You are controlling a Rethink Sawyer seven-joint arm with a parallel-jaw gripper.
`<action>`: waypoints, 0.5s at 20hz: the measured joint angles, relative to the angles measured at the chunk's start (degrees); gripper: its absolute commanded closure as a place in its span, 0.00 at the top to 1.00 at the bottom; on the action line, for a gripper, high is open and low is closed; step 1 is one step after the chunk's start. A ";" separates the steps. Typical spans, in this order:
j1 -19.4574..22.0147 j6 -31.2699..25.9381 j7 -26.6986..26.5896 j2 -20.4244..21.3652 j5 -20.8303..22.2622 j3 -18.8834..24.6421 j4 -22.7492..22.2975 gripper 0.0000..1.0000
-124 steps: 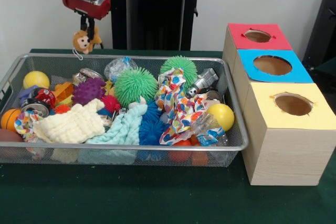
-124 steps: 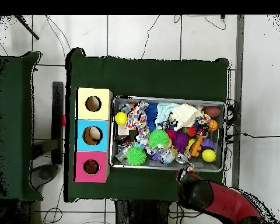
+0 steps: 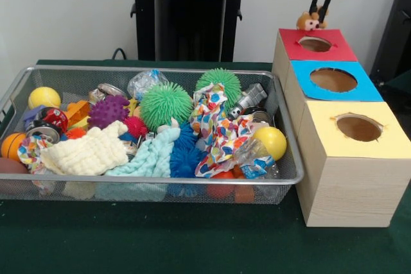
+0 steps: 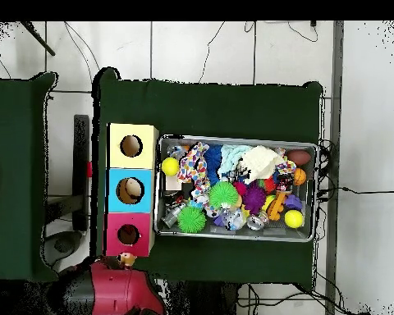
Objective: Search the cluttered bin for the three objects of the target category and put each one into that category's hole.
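My gripper (image 3: 316, 16) is shut on a small tan-orange plush animal (image 3: 309, 22) and holds it in the air just behind and above the round hole (image 3: 315, 43) of the red-topped box (image 3: 340, 49). In the overhead view the gripper (image 4: 125, 262) and plush (image 4: 127, 260) sit just past the red box's (image 4: 114, 234) edge, beside its hole (image 4: 128, 235). The wire mesh bin (image 3: 282, 178) is full of clutter; no other plush animal shows in it. It also shows in the overhead view (image 4: 233, 235).
Blue-topped (image 3: 366, 88) and yellow-topped (image 3: 392, 136) boxes stand in a row nearer the camera. The bin holds green spiky balls (image 3: 166, 104), a purple spiky ball (image 3: 108, 111), yellow balls (image 3: 271, 142), spotted cloths (image 3: 212, 120), a cream cloth (image 3: 90, 152) and cans.
The arm has carried the plush animal from above the bin's far left corner across to above the red-topped box. The bin's contents have not moved.
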State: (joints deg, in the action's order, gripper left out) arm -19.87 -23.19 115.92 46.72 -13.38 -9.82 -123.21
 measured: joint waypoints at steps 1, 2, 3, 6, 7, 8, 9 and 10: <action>-0.61 0.01 0.09 -0.47 -0.32 -0.28 0.10 0.00; -0.83 0.02 0.19 -0.66 -0.45 -0.43 0.16 0.00; -1.08 0.02 0.37 -0.88 -0.58 -0.62 0.25 0.00; -1.51 -0.01 0.84 -1.22 -0.82 -1.02 0.50 0.00; -1.81 -0.25 1.15 -1.27 -0.87 -1.36 0.67 0.00; -2.00 -0.56 1.28 -1.26 -0.87 -1.59 0.83 0.00; -2.19 -0.87 1.41 -1.24 -0.87 -1.83 0.98 0.00; -2.42 -1.42 1.50 -1.24 -0.87 -2.14 1.26 0.00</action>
State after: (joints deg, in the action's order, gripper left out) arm -22.29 -24.60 117.42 45.49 -14.25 -11.96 -121.95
